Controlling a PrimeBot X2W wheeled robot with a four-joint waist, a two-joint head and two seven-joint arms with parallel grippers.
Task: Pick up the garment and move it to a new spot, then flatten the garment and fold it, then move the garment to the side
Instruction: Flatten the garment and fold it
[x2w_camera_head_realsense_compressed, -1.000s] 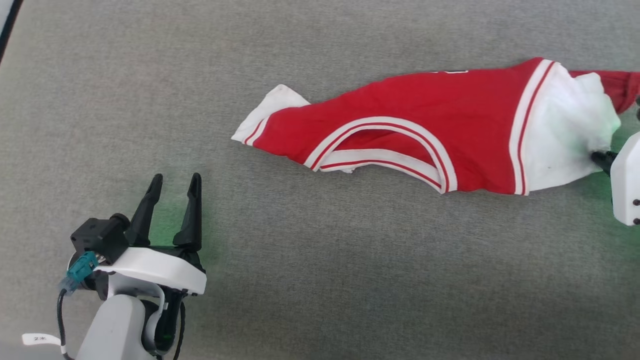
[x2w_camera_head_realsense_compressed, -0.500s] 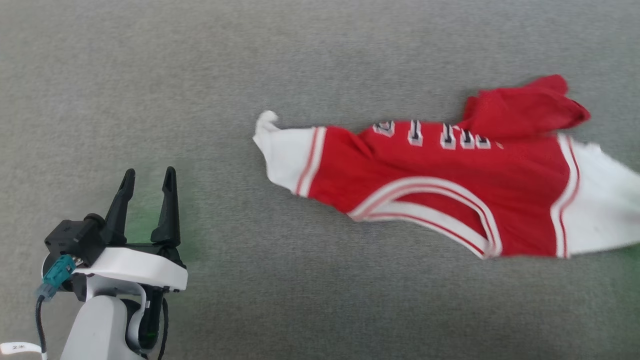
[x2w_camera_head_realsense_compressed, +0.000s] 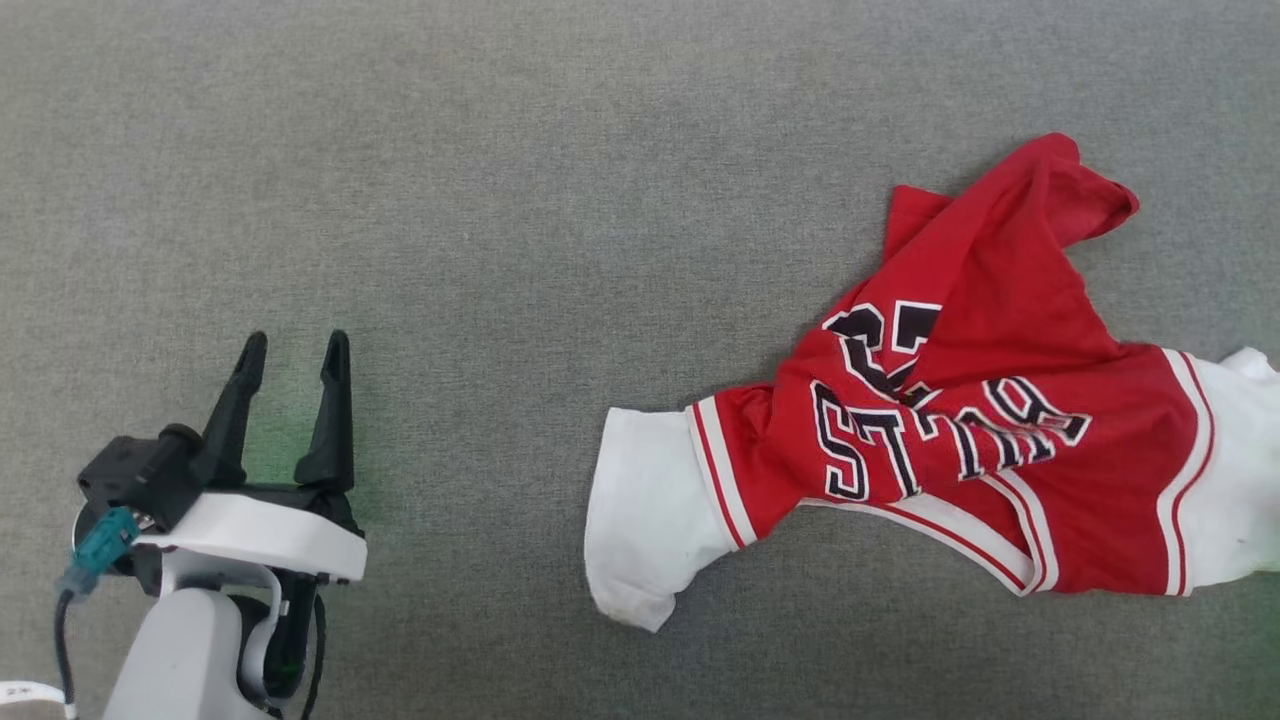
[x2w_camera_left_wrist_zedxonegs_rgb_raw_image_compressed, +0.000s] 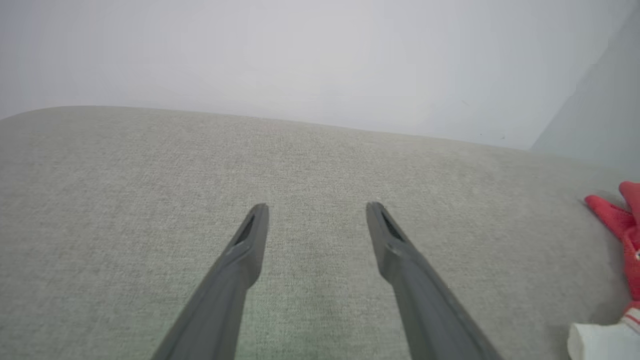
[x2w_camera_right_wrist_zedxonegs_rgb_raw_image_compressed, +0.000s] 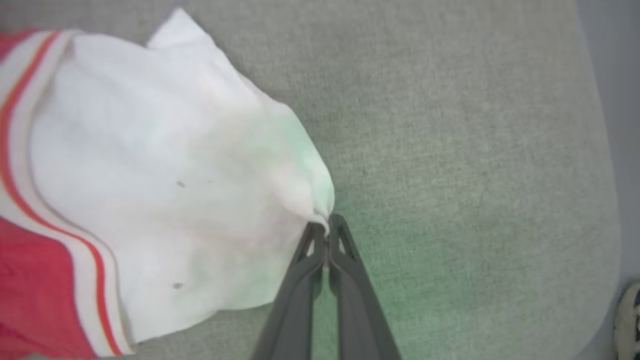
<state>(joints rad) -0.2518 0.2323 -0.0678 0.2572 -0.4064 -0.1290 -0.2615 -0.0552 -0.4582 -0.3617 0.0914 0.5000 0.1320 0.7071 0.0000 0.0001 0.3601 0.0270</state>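
Jersey (x2w_camera_head_realsense_compressed: 1090, 500) lies rumpled on the right side of the grey worktop (x2w_camera_head_realsense_compressed: 500, 200), lettering up, with a red flap folded across it. Right pincer (x2w_camera_right_wrist_zedxonegs_rgb_raw_image_compressed: 326, 226) is clenched on a tip of the white sleeve, cloth bunched at its fingertips. Left pincer (x2w_camera_head_realsense_compressed: 293, 345) is released, jaws apart, well clear of the jersey.

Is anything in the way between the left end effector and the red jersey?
Nothing visible. The open left end effector and the red jersey with white short sleeves lie apart, with just flat grey fabric surface between them.
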